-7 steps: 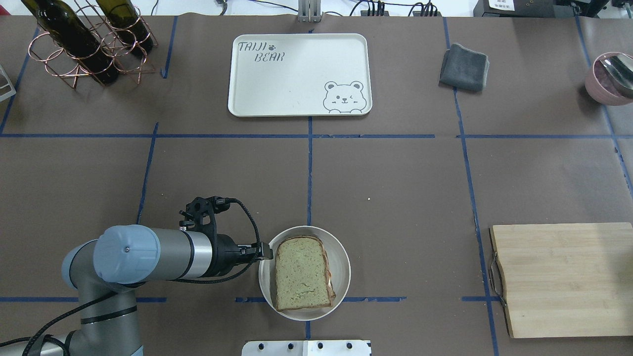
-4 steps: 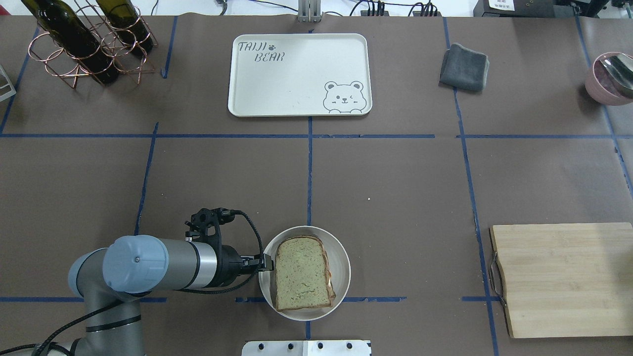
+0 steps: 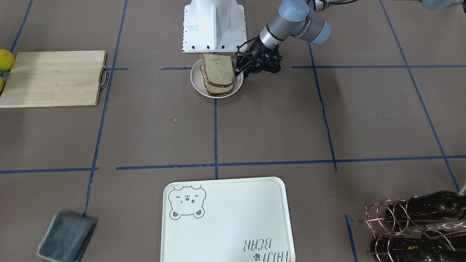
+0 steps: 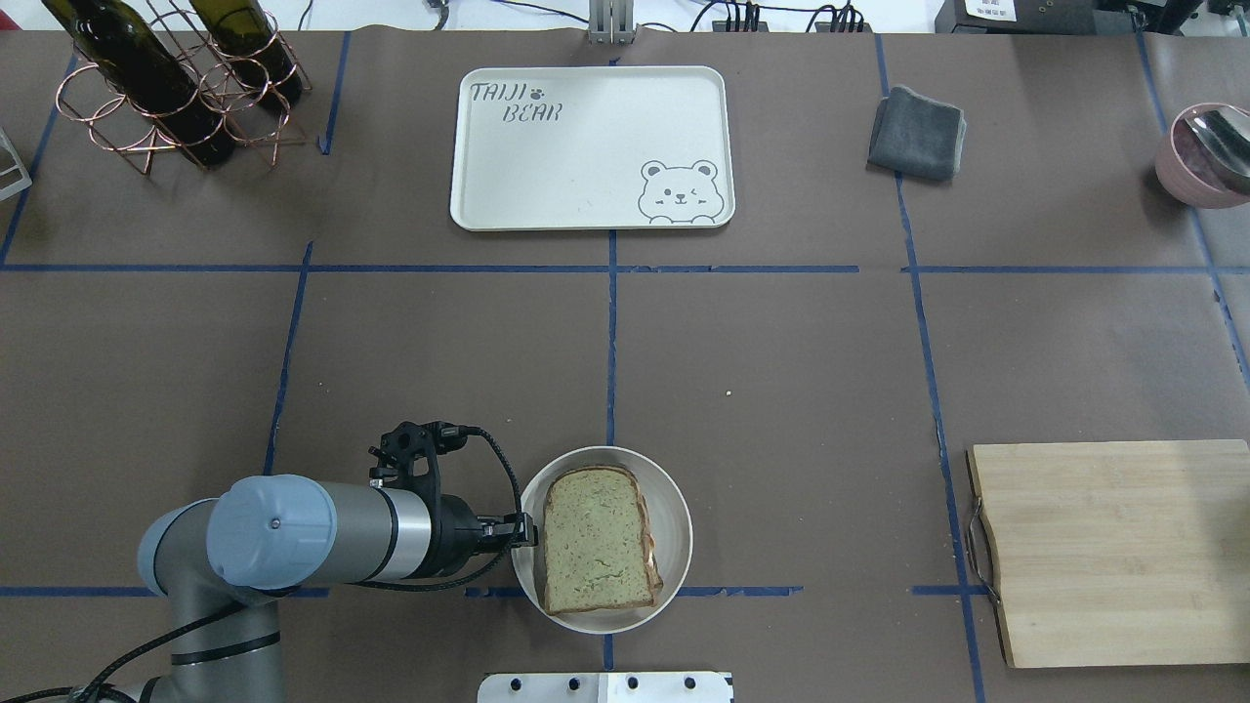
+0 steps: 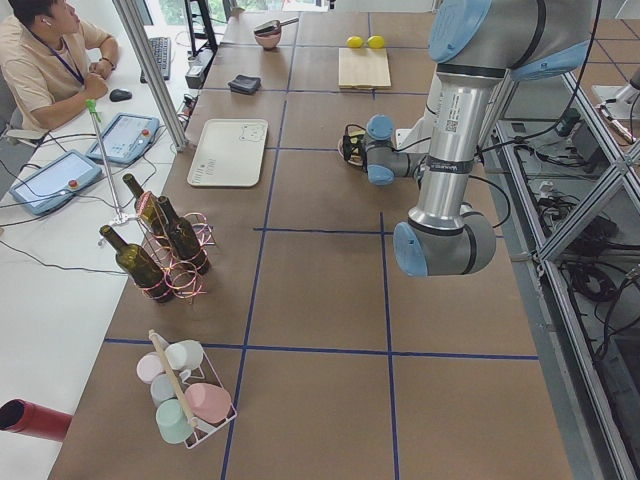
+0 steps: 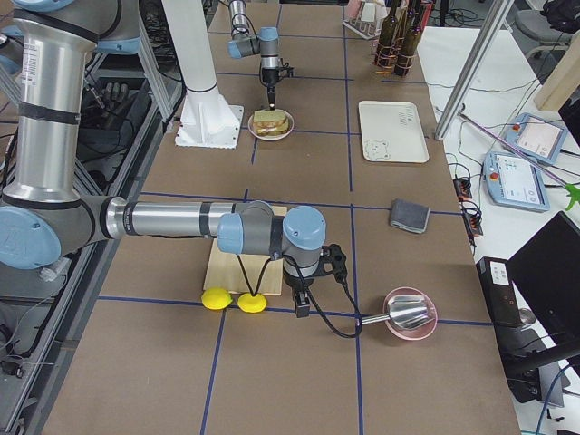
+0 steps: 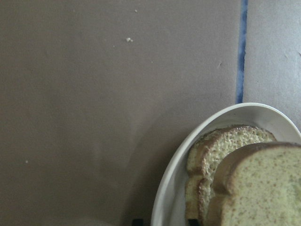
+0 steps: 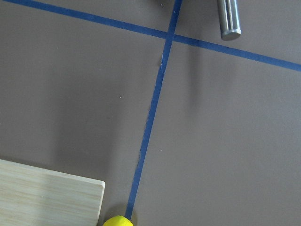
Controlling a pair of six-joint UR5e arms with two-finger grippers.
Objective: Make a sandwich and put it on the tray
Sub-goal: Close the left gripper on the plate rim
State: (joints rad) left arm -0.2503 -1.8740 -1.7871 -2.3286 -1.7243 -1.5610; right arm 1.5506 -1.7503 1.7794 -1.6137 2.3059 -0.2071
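In the lower centre of the overhead view, the sandwich (image 4: 596, 539) is seen lying in the bowl (image 4: 676, 508) on the tabletop (image 4: 781, 361), well apart from the tray (image 4: 586, 166) at top centre. The left end effector (image 4: 523, 532) is positioned at the bowl's left rim, narrowly set; whether the rim is pinched cannot be told. The right end effector (image 6: 301, 306) is seen low in the right side view, near the cutting board (image 6: 222, 267); it is empty, but whether it is open cannot be told.

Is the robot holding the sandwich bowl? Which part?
It cannot be told. The left gripper is right at the rim of the bowl, beside the sandwich, but the pictures do not show whether it pinches the rim.
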